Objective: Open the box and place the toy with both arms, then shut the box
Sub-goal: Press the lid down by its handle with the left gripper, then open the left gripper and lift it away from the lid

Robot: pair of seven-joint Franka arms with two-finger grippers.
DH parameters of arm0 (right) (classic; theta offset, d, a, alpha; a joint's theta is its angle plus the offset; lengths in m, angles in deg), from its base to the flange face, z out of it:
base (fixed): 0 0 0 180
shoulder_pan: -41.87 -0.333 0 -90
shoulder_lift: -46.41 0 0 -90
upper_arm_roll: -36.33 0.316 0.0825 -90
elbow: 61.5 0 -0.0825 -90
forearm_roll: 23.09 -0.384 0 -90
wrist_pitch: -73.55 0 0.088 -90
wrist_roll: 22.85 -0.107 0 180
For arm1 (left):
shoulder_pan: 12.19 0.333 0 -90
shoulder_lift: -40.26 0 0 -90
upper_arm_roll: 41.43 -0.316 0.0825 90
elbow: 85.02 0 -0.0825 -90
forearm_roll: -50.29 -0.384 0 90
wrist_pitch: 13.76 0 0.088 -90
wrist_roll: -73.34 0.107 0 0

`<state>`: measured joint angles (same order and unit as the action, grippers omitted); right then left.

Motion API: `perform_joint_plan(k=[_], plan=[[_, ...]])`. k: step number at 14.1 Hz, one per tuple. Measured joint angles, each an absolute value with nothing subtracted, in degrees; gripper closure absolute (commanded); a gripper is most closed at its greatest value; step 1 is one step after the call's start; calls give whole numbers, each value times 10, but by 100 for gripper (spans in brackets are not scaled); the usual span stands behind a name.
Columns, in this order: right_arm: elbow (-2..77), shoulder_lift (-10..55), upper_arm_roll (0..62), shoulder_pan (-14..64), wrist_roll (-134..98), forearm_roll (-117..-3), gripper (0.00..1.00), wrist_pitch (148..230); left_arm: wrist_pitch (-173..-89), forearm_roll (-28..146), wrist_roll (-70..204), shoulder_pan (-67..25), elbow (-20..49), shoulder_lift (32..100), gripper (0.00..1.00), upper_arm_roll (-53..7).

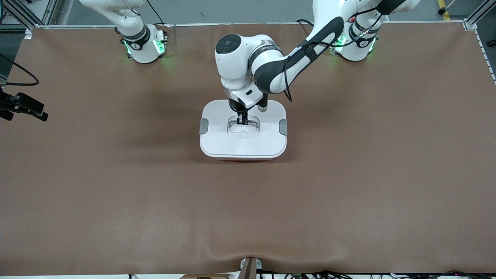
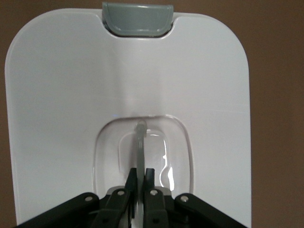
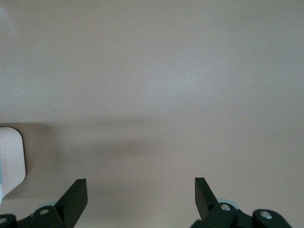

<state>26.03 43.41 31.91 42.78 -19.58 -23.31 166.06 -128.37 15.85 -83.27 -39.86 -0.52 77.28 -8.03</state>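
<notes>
The box [image 1: 243, 145] stands in the middle of the table with its white lid [image 2: 61, 95] on. Grey clips [image 1: 204, 126] sit at both of its ends, and one clip [image 2: 137, 19] shows in the left wrist view. My left gripper [image 1: 242, 121] reaches down into the lid's recess, and its fingers are shut [image 2: 140, 176] on the thin clear handle [image 2: 140, 137]. My right gripper [image 3: 140, 187] is open over bare table and holds nothing. A white corner of the box [image 3: 9, 161] shows at the edge of the right wrist view. The toy is out of view.
Brown table cover [image 1: 348, 186] spreads around the box on every side. My black right gripper juts in at the right arm's end of the table. The two arm bases [image 1: 145, 46] stand along the table edge farthest from the front camera.
</notes>
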Motion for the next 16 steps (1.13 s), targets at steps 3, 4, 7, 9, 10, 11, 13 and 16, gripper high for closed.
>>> perform_joint_plan(k=[3, 4, 7, 9, 10, 11, 13, 16], plan=[[260, 434, 319, 428, -196, -233, 0, 1660, -1283, 158, -824, -393, -1, 773, 0, -83], [260, 434, 319, 428, -196, -233, 0, 1660, -1282, 158, -818, -393, -2, 771, 0, -82], [260, 434, 319, 428, -196, -233, 0, 1660, -1263, 171, -791, -392, -12, 747, 0, -79], [261, 434, 319, 428, -196, -233, 0, 1660, -1237, 215, -731, -383, -23, 712, 0, -79], [261, 434, 319, 428, -196, -233, 0, 1659, -1223, 239, -690, -373, -25, 691, 0, -79], [261, 434, 319, 428, -196, -233, 0, 1659, -1208, 260, -646, -359, -26, 670, 0, -79], [261, 434, 319, 428, -196, -232, 0, 1657, -1182, 281, -550, -324, -26, 638, 0, -79], [261, 434, 319, 428, -196, -232, 0, 1655, -1177, 324, -399, -247, -28, 619, 0, -81]])
